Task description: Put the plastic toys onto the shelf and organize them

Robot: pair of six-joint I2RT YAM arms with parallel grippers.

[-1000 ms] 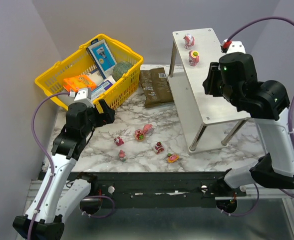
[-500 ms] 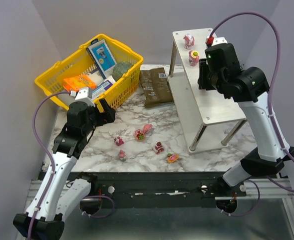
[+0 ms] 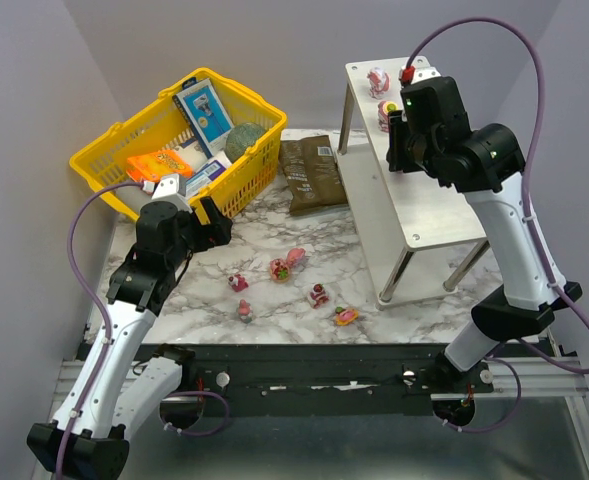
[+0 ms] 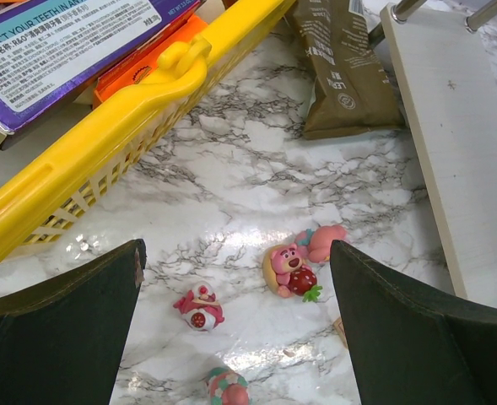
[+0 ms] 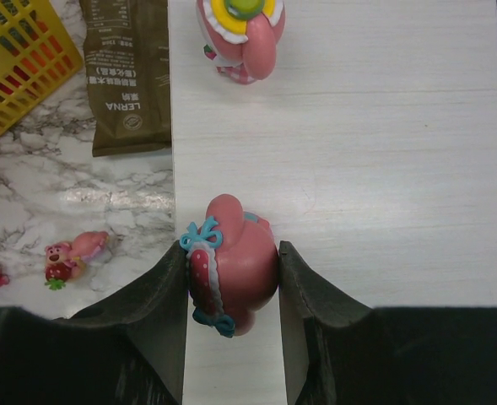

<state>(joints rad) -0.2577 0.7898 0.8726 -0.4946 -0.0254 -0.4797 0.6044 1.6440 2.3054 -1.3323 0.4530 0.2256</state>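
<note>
Shelf top (image 5: 358,126): right pincer (image 5: 233,257) clamps pink toy (image 5: 241,274), maybe touching it; left pincer (image 4: 235,253) agape.

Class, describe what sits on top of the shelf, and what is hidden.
On the shelf stand a far toy and a yellow-topped toy. The right gripper holds a pink toy over it; whether it touches the board is hidden.

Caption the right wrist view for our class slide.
Right claw grips pink toy at edge of the shelf, another toy beyond.
</note>
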